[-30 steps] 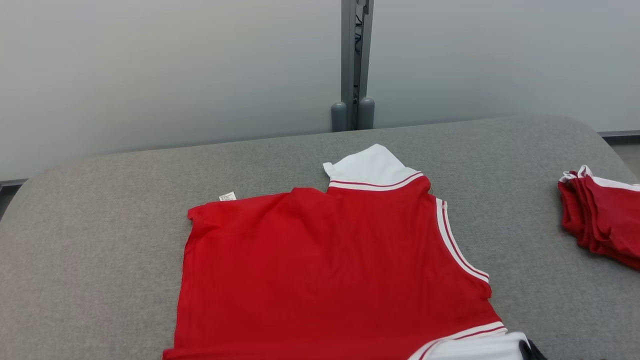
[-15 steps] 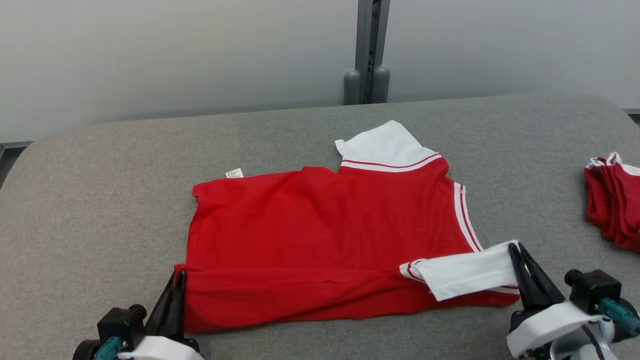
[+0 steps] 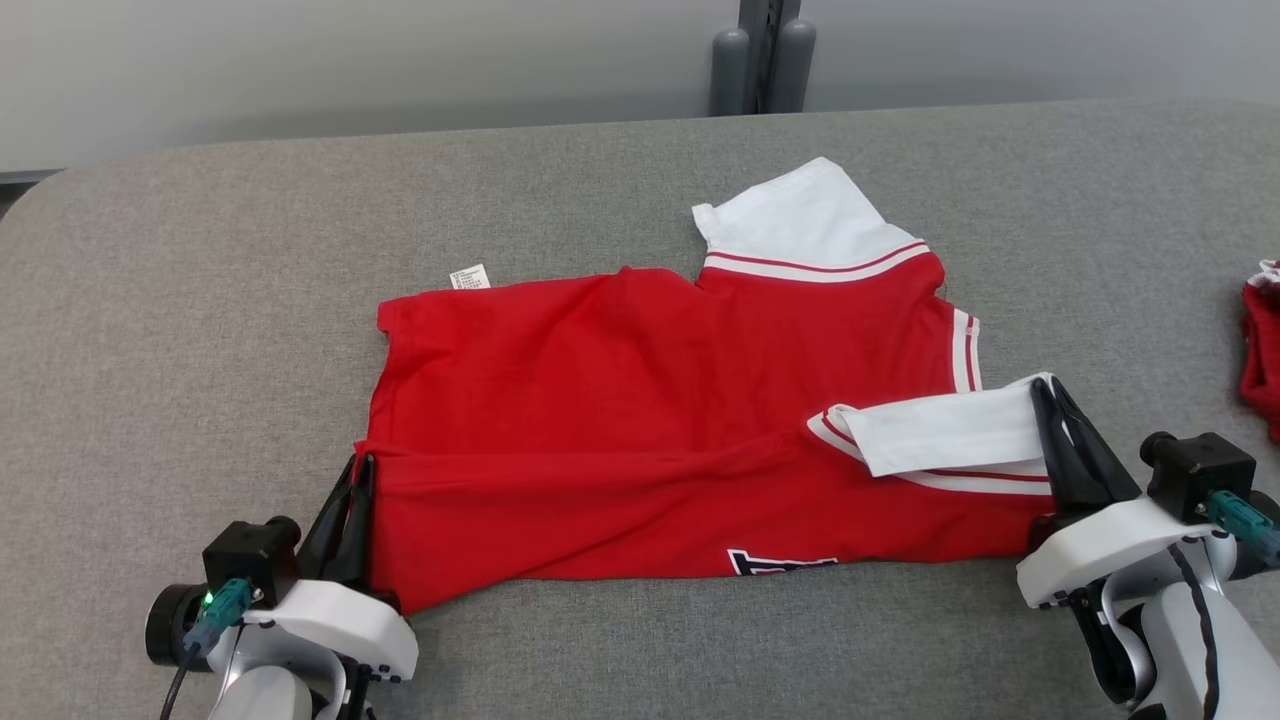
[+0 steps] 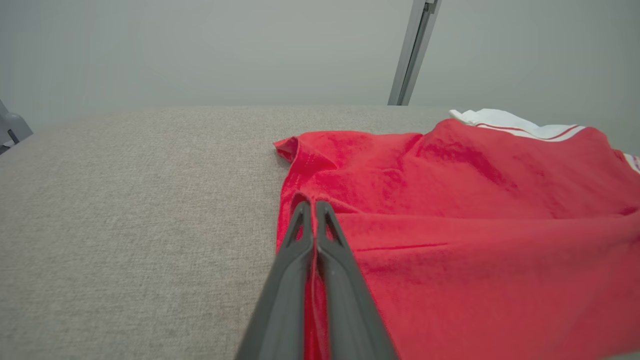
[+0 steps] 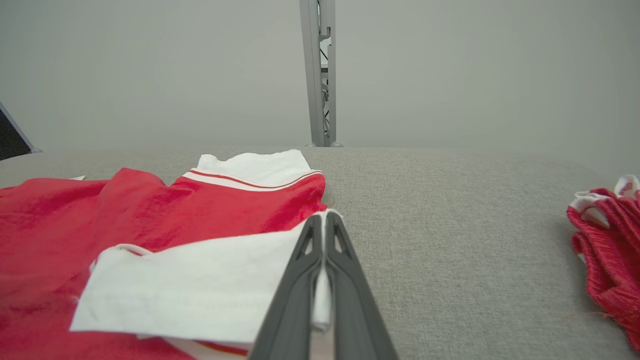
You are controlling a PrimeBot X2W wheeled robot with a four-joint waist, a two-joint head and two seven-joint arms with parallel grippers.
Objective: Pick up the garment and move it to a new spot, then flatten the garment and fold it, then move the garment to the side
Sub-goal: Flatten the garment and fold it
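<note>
You have the red jersey with white sleeves and striped trim (image 3: 640, 400) lying about mid-way across the grey fabric-covered tabletop (image 3: 200, 300), with its sleeves at the right end. Your left gripper (image 3: 360, 468) sits at the jersey's near left corner, its two dark fingers pressed together on the red cloth edge. Your right gripper (image 3: 1047, 388) is at the near right, pinched tight on the end of the near white sleeve, which lies back over the red body. Between the two grippers a raised fold runs left to right across the cloth. A bit of dark lettering (image 3: 780, 562) peeks out at the near edge. A small white label (image 3: 469, 277) sticks out at the far left corner. A pile of red-and-white garments (image 3: 1262, 350) rests at the right edge of the tabletop, well apart from the jersey. A grey upright post (image 3: 762, 50) stands beyond the far edge.
</note>
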